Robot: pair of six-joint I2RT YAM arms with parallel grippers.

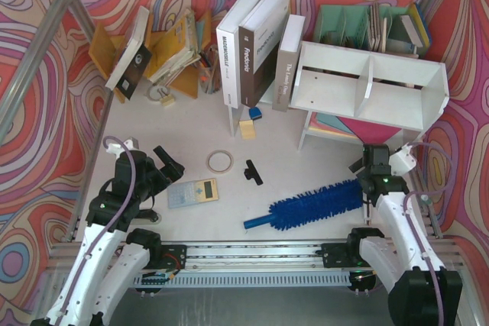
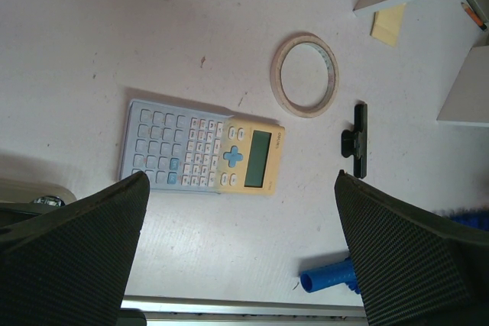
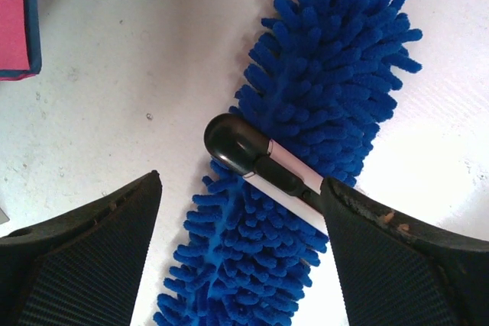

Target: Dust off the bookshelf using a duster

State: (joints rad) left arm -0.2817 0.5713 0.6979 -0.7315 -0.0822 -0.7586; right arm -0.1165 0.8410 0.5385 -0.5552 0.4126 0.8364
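The white bookshelf (image 1: 367, 85) stands on legs at the back right, split by a divider into two compartments. The blue fluffy duster (image 1: 313, 204) lies flat on the table near the front, its handle tip (image 1: 256, 221) pointing left. My right gripper (image 1: 365, 175) is open just above the duster's fluffy right end (image 3: 321, 112), with jaws (image 3: 241, 185) on either side of it and holding nothing. A black-and-white pen-like piece (image 3: 263, 162) lies across the fluff by the right finger. My left gripper (image 1: 170, 164) is open and empty (image 2: 242, 181) over the calculator; the duster's handle tip (image 2: 328, 275) shows by its right finger.
A calculator (image 2: 202, 156), a tape ring (image 2: 304, 74) and a small black clip (image 2: 356, 140) lie left of the duster. A yellow wooden rack (image 1: 114, 51), standing books (image 1: 252, 47) and a green file organiser (image 1: 367, 24) line the back. A pink book (image 1: 344, 126) lies under the shelf.
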